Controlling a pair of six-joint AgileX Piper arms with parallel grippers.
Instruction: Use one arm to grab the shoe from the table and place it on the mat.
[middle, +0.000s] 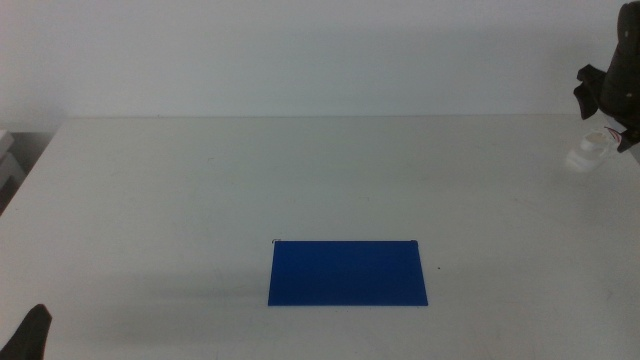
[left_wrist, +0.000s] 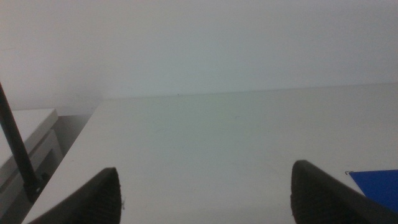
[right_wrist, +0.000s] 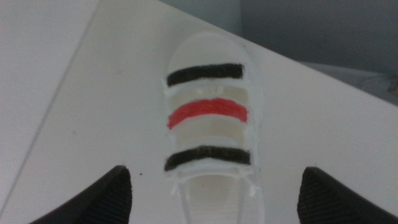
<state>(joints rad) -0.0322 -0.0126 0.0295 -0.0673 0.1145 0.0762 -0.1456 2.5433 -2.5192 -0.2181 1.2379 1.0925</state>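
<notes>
The shoe (right_wrist: 208, 121) is a small white sneaker with two black straps and one red. It lies on the table at the far right edge and is partly hidden in the middle view (middle: 588, 153). My right gripper (middle: 608, 118) hangs just over it. In the right wrist view my right gripper (right_wrist: 217, 186) is open, with one jaw on each side of the shoe and not touching it. The dark blue mat (middle: 347, 272) lies flat at the front centre, and its corner shows in the left wrist view (left_wrist: 378, 183). My left gripper (left_wrist: 205, 190) is open and empty, waiting at the front left (middle: 30, 335).
The white table (middle: 300, 170) ends at a pale wall behind. A low white unit (middle: 8, 158) stands off the table's left side, also in the left wrist view (left_wrist: 28, 134) with a thin dark rod (left_wrist: 15, 146). The shoe sits close to the table's right edge.
</notes>
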